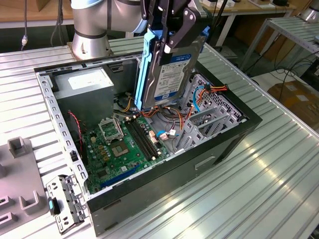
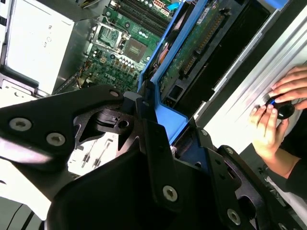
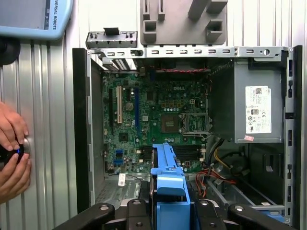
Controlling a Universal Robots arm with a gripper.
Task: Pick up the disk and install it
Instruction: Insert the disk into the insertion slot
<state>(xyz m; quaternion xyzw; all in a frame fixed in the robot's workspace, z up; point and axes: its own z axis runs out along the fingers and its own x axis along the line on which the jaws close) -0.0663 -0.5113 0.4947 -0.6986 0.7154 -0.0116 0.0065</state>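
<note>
Black fingers (image 2: 153, 143) of the gripper (image 1: 172, 39) sit closest in both wrist views. They are closed on the upper end of the disk (image 1: 168, 82) and pinch it from either side.

The disk hangs on edge below the gripper, slightly tilted, with its blue side rails running up and down. Its white label faces the exterior view, and its green circuit side shows in the second wrist view. It is above the open computer case (image 1: 47, 94), over the middle of that case, and its lower edge is just above a tangle of orange and red cables (image 1: 167, 112).

Inside the case, the motherboard (image 1: 124, 144) lies flat on the floor, beside and below the disk. The metal drive cage (image 1: 212, 117) stands close by, against the case wall on the exterior view's right. The grey power supply (image 1: 84, 82) fills the far corner, apart from the disk. Above the case rim, the room around the disk is open.

Outside the case, on the ribbed metal table (image 1: 259, 189), a person's hands (image 3: 12, 155) rest on a small dark object.
</note>
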